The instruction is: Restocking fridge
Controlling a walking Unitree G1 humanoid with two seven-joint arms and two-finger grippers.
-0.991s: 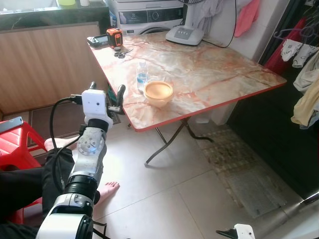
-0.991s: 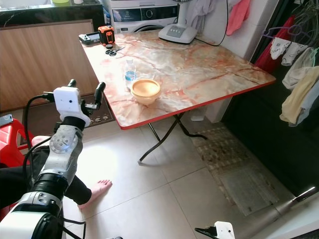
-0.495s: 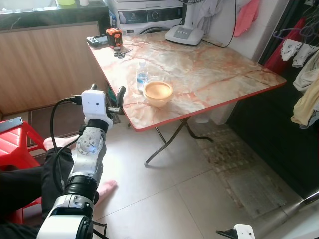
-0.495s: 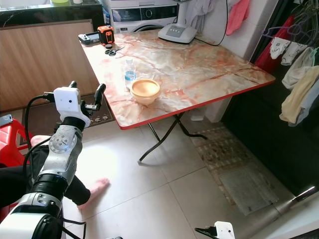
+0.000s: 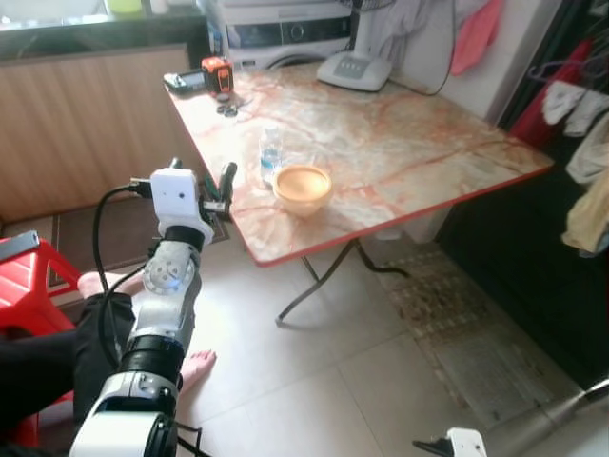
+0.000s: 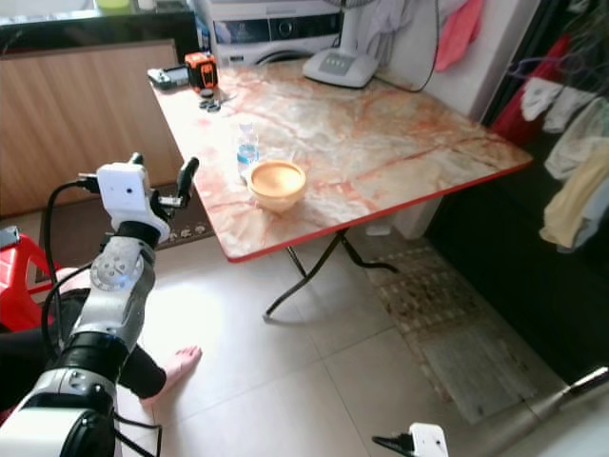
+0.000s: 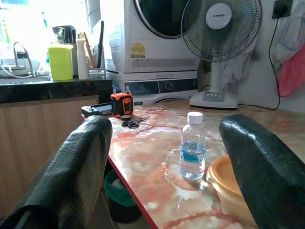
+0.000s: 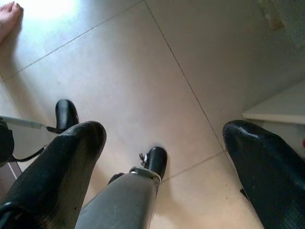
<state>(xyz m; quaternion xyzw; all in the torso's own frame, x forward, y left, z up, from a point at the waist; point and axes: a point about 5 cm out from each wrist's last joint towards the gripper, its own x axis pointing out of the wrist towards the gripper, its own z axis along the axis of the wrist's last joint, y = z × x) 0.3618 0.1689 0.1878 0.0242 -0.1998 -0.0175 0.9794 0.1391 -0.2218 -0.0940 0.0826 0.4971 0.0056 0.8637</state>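
A small clear water bottle (image 5: 271,152) with a blue label stands upright near the left front edge of the marble-patterned table (image 5: 400,133). An orange bowl (image 5: 303,188) sits just beside it, nearer the edge. My left gripper (image 5: 202,172) is raised well above table height, left of the table's edge and apart from it. It is open, with nothing between its fingers. In the left wrist view the bottle (image 7: 192,145) and bowl (image 7: 228,188) lie ahead between the fingers (image 7: 71,176). My right gripper (image 8: 164,128) hangs open over the tiled floor.
A washing machine (image 5: 285,29) and a fan base (image 5: 354,67) stand at the table's far side. An orange tape measure (image 5: 217,71) and scissors (image 5: 226,107) lie on the far left corner. A red chair (image 5: 24,276) and a person's foot (image 5: 195,362) are at my left. Clothes (image 5: 585,124) hang at right.
The head view has shifted a little and turned slightly blurred. The left gripper stays open beside the table's edge. Bottle and bowl have not moved.
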